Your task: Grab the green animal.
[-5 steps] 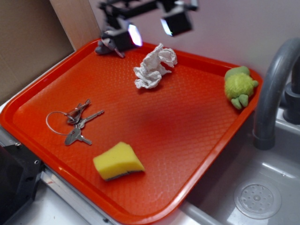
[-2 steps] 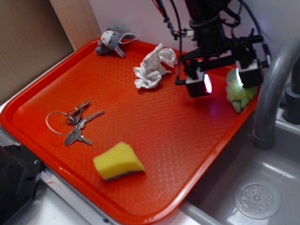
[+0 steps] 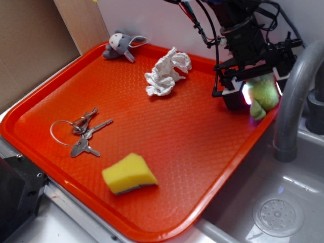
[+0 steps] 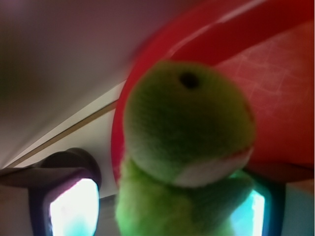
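- The big orange tray (image 3: 126,101) is taking up most of the scene, sitting right next to a sink (image 3: 283,202) with a grey faucet (image 3: 293,101) arching up beside the tray's far right corner.
- The robot arm (image 3: 243,30) is reaching down into that far right corner, cables and all, with the pincer (image 3: 260,93) hanging over the green animal (image 3: 264,96).
- The pincer is spread apart, one lit-up finger on each side of the toy. In the wrist view the plush head (image 4: 189,123) is filling the gap between the two glowing pads (image 4: 74,209), so it's straddling it but not squeezing yet, as far as I can tell.
- The green animal is sitting jammed against the tray's raised rim, just beside the faucet.
- What I'd worry about: the finger on the rim side looks very near the lip, so closing or dropping could be catching the tray edge instead of the toy. Also it's soft and round, so a pinch too high could be squishing it out sideways.
- Elsewhere and well apart: a crumpled white paper (image 3: 166,73), a yellow sponge (image 3: 129,173), a bunch of keys (image 3: 81,132), and a little grey-and-white plush (image 3: 119,45) in the far left corner.
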